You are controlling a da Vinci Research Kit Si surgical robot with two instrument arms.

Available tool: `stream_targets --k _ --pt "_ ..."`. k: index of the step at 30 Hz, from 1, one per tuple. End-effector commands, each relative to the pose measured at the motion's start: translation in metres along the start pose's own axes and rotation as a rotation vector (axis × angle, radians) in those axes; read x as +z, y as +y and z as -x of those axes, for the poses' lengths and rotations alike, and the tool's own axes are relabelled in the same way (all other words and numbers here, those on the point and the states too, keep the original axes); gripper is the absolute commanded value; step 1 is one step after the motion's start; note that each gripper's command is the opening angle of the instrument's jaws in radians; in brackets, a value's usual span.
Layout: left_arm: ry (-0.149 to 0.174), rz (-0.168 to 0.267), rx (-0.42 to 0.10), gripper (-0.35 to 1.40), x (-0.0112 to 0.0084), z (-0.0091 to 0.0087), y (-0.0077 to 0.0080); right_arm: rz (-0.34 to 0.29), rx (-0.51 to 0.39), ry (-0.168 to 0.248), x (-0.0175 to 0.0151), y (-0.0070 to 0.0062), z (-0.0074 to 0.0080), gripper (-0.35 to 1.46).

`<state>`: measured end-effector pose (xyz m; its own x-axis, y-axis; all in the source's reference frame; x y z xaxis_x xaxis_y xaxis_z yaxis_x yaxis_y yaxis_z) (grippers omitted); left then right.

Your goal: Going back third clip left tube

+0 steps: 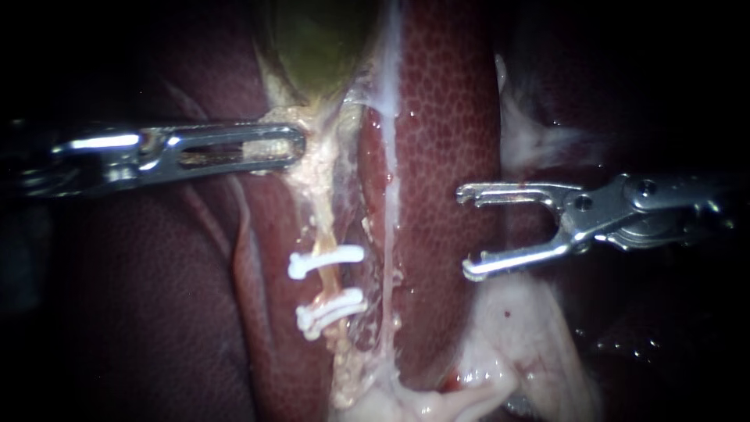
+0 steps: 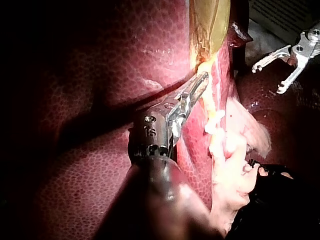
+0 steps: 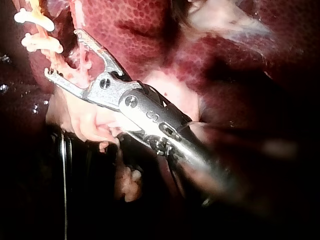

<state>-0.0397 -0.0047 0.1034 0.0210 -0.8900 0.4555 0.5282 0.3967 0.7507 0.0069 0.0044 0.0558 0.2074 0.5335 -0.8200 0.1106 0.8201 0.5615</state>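
Observation:
The greenish gallbladder (image 1: 316, 47) narrows into pale tissue that runs down as the left tube (image 1: 326, 227). My left instrument (image 1: 297, 147) reaches in from the left, and its long slotted jaws are shut on that pale tissue just under the gallbladder; the left wrist view shows the same grip (image 2: 201, 80). One white clip (image 1: 324, 260) crosses the left tube, with two more close together (image 1: 332, 311) below it. My right instrument (image 1: 465, 232) hangs over the liver right of the tubes, its jaws open and empty, and they show the same in the right wrist view (image 3: 62, 53).
A thin white right tube (image 1: 388, 234) runs down beside the left one. Dark red liver (image 1: 445, 117) lies on both sides. Pale fatty tissue (image 1: 516, 336) sits under the right instrument. In the right wrist view the clips (image 3: 35, 20) lie just ahead of the jaws.

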Motion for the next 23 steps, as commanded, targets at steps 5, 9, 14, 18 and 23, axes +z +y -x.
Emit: stream_targets --k 5,9,14,18,23 --pt "0.021 -0.007 0.008 -0.35 0.0022 -0.0013 -0.0001 -0.002 0.0 0.001 0.0001 -0.0002 -0.0002 0.6" --pt "0.028 -0.009 0.012 -0.35 0.0028 -0.0019 0.0001 -0.002 0.0 0.002 0.0002 -0.0002 -0.0002 0.6" --pt "0.029 -0.011 0.012 -0.35 0.0027 -0.0018 0.0002 -0.002 0.0 0.002 0.0003 -0.0002 -0.0002 0.6" --pt "0.029 -0.012 0.012 -0.35 0.0026 -0.0017 0.0002 -0.002 0.0 0.002 0.0003 -0.0002 -0.0003 0.6" --pt "0.03 -0.014 0.011 -0.35 0.0024 -0.0016 0.0003 -0.001 0.001 0.003 0.0003 -0.0003 -0.0004 0.6"
